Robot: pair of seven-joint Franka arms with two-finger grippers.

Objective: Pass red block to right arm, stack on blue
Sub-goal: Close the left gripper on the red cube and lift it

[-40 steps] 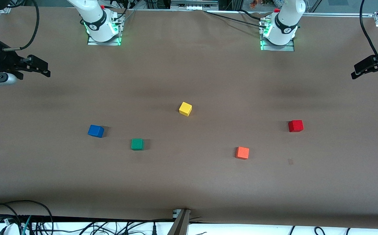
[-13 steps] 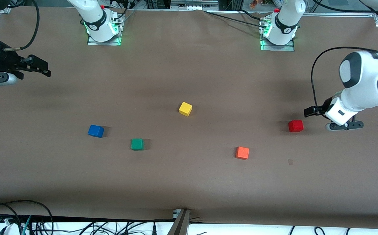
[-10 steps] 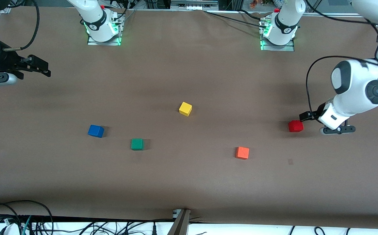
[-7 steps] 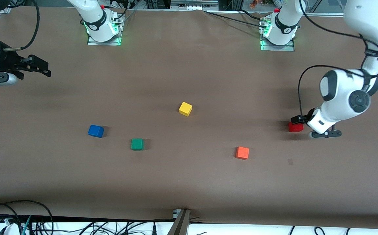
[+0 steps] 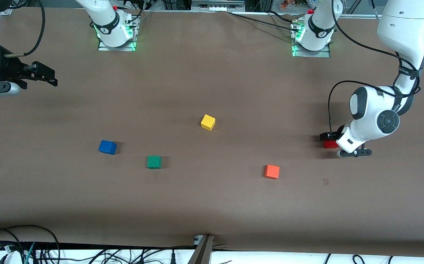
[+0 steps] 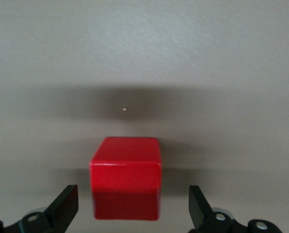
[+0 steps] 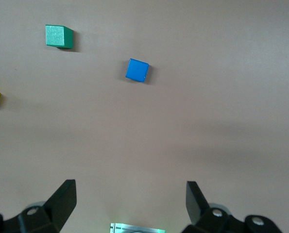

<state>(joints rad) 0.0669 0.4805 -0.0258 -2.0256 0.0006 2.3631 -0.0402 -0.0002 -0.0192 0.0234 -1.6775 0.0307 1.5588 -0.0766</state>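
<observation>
The red block (image 5: 331,145) lies on the brown table toward the left arm's end, partly covered by the left hand. My left gripper (image 5: 329,140) is open and low around it. In the left wrist view the red block (image 6: 126,177) sits between the two spread fingers (image 6: 62,208), with a gap on each side. The blue cube (image 5: 107,147) lies toward the right arm's end and shows in the right wrist view (image 7: 137,70). My right gripper (image 5: 50,76) is open and empty, and waits in the air over the right arm's end of the table; it also shows in its own wrist view (image 7: 129,204).
A green cube (image 5: 154,161) lies beside the blue cube, a little nearer the front camera. A yellow cube (image 5: 207,122) sits mid-table. An orange cube (image 5: 272,171) lies nearer the front camera than the red block. Cables hang along the table's front edge.
My left arm has swung in from the table's end and come down, bringing its open gripper around the red block. The right arm and all cubes have not moved.
</observation>
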